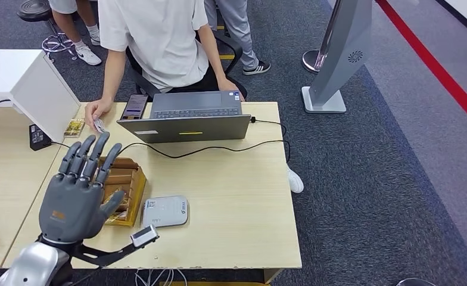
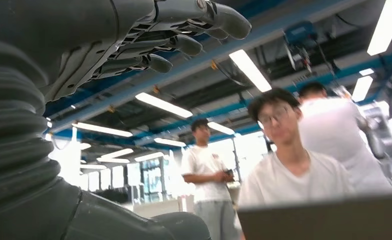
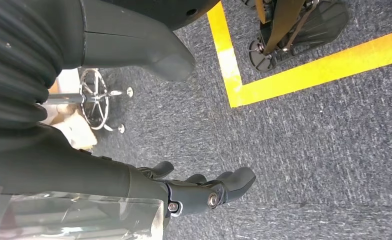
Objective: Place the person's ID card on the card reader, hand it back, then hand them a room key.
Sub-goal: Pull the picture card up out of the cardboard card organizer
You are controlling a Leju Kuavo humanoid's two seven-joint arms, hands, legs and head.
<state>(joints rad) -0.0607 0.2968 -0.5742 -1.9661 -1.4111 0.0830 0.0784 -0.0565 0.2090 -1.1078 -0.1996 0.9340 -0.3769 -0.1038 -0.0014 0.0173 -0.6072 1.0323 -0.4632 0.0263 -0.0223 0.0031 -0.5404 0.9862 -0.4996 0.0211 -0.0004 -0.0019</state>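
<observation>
Left robot hand: the grey left robot hand (image 1: pixel 76 190) is raised over the near left part of the pale wooden counter (image 1: pixel 231 196), palm down, fingers (image 1: pixel 94 156) spread apart and stretched toward the person, holding nothing; in the left wrist view the same hand (image 2: pixel 134 40) reaches out with its dark fingers apart.
Right robot hand: the right robot hand (image 3: pixel 184 192) hangs over grey carpet; its dark fingers are curled loosely inward and grip nothing that can be made out.
ID card: a small card (image 1: pixel 99 125) sits in the person's hand (image 1: pixel 95 112) at the far left edge of the counter, just beyond the left robot hand's fingertips and not touching them.
Card reader: the white, flat, rounded card reader (image 1: pixel 165 211) lies on the counter, just right of the wooden box.
Wooden box: a brown wooden box with compartments (image 1: pixel 124 185) is partly under the left robot hand; its contents cannot be told.
Laptop: an open grey laptop (image 1: pixel 186 119) stands in front of the seated person in a white T-shirt (image 1: pixel 153 36).
</observation>
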